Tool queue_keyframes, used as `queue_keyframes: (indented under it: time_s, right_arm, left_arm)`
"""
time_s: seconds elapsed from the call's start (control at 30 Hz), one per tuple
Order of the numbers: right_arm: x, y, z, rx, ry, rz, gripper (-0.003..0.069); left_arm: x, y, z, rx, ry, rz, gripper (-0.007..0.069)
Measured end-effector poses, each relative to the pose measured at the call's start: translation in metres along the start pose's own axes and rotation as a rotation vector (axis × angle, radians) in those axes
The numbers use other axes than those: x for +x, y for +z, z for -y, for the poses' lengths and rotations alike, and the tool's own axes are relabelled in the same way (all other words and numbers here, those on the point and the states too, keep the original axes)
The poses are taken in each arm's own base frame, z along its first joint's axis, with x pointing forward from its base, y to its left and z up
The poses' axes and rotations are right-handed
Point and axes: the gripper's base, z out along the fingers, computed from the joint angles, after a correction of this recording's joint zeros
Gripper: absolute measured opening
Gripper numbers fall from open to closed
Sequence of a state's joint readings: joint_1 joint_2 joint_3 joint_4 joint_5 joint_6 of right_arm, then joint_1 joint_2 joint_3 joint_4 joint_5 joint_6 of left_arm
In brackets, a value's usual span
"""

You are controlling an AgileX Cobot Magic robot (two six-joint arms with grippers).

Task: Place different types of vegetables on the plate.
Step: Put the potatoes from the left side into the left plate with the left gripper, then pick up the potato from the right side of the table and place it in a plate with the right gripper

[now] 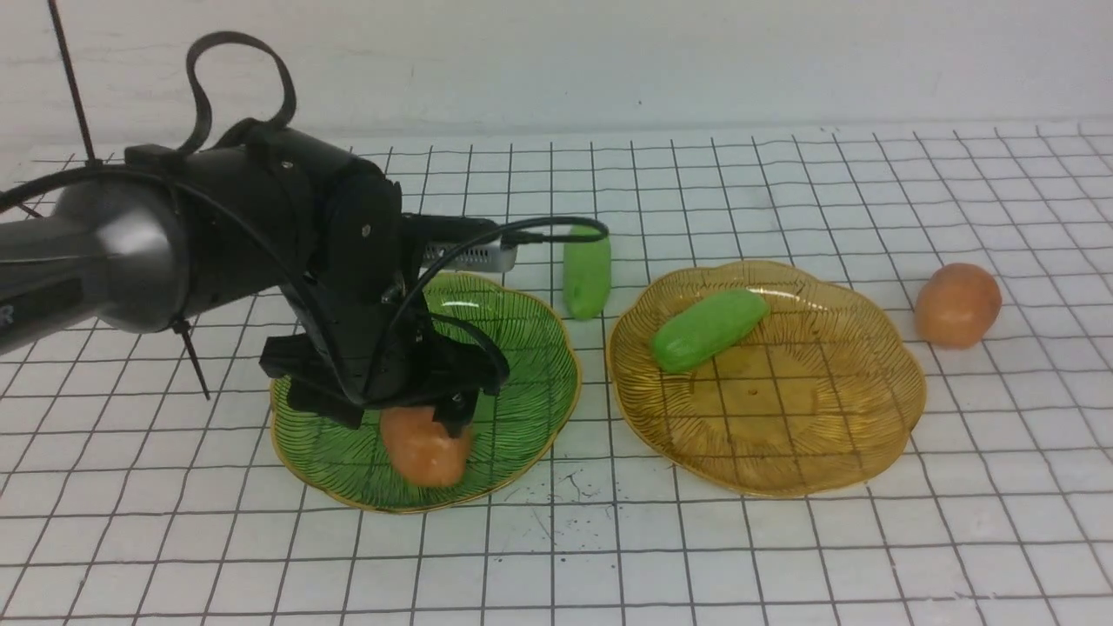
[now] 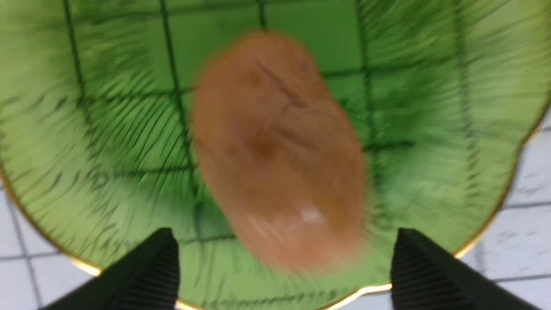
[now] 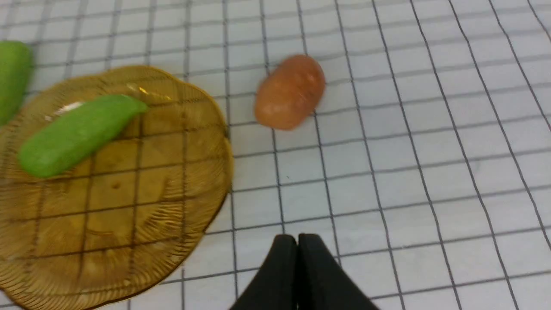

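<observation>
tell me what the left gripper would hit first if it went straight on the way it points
Probably the potato, on the green plate straight ahead of the left gripper, in line with the gap between its open fingers. Blur hides how near it is.

White tabletop [image 1: 783, 556] ruled with black grid (lines slightly wavy); plain white wall [image 1: 609, 61] behind; even light.

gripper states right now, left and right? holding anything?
Left gripper: open, jaws either side of the potato on the green plate, not gripping it.
Right gripper: shut, holding nothing.
</observation>
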State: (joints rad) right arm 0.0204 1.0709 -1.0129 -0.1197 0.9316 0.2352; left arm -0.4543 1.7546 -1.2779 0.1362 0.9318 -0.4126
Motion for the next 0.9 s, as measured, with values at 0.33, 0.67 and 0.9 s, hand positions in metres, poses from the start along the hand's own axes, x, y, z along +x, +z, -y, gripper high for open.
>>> queue_keyframes:
  time_s: [0.33,0.67,0.9]
  right_arm:
    - [-0.060,0.106,0.034,-0.119,0.173,-0.354,-0.0015]
    - [-0.094,0.186,0.029,-0.110,0.175,-0.355,0.0024]
    - [-0.090,0.230,0.014,-0.107,0.143,-0.330,0.0214]
  left_arm:
    - [0.008,-0.003,-0.009,-0.086,0.140,-0.090,0.0519]
    - [0.015,-0.059,-0.018,-0.050,0.143,0.045,0.0010]
    - [0.028,-0.108,-0.026,0.001,0.115,0.177,-0.0008]
